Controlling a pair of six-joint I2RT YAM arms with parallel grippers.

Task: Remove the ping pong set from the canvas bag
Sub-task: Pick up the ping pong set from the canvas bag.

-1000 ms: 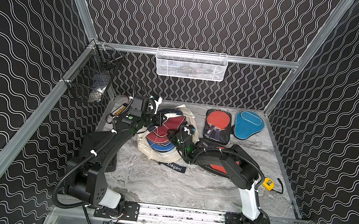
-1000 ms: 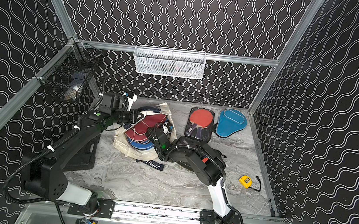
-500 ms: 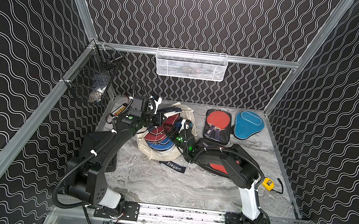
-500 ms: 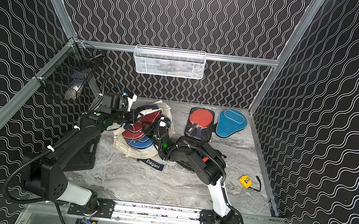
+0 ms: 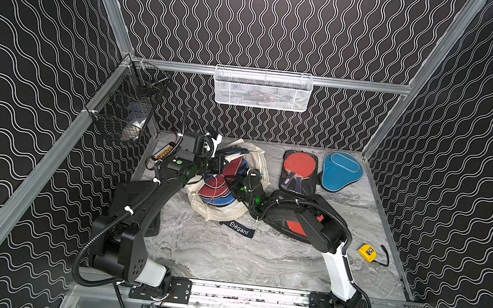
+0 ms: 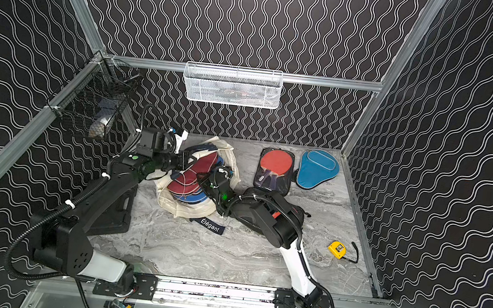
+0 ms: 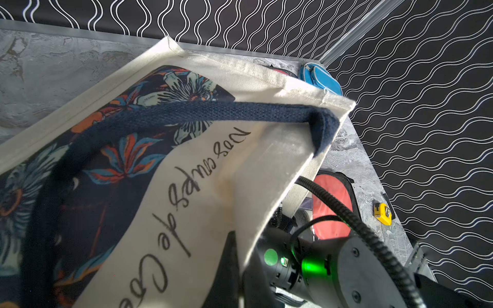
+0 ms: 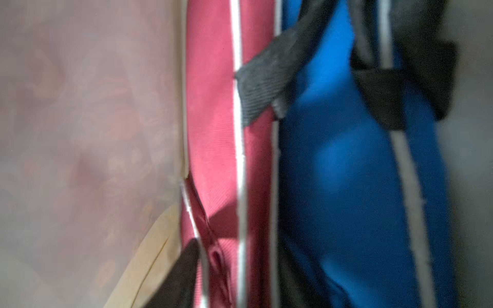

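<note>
The cream canvas bag [image 5: 226, 212] [image 6: 189, 212] lies open at mid-table. My left gripper [image 5: 221, 165] [image 6: 187, 159] [image 7: 240, 256] is shut on its upper edge and holds that flap [image 7: 213, 186] raised. In the mouth lie a maroon cover [image 5: 215, 184] [image 6: 186, 182] [image 8: 213, 133] and, under it, a blue cover [image 5: 218, 202] [image 6: 193, 199] [image 8: 333, 160]. My right gripper [image 5: 232, 181] [image 6: 204, 177] [image 8: 237, 266] reaches in, its fingers closing on the maroon cover's piped edge. Outside the bag lie a clear pouch with a red paddle [image 5: 299, 173] [image 6: 275, 168], a teal cover [image 5: 341, 171] [image 6: 317, 168] and another red-paddle pouch [image 5: 299, 229] [image 7: 330, 202], mostly hidden under my right arm.
The bag's navy "Elegant" strap [image 5: 239, 228] trails toward the front. A yellow tape measure [image 5: 367, 252] [image 6: 336, 249] sits at the right edge. A black hard case [image 5: 135, 193] lies under my left arm. A white mesh basket [image 5: 261, 89] and a black wire basket [image 5: 128, 108] hang on the walls.
My right gripper has pushed further into the bag's mouth and its jaws have narrowed onto the maroon cover. The left gripper keeps holding the bag's edge up.
</note>
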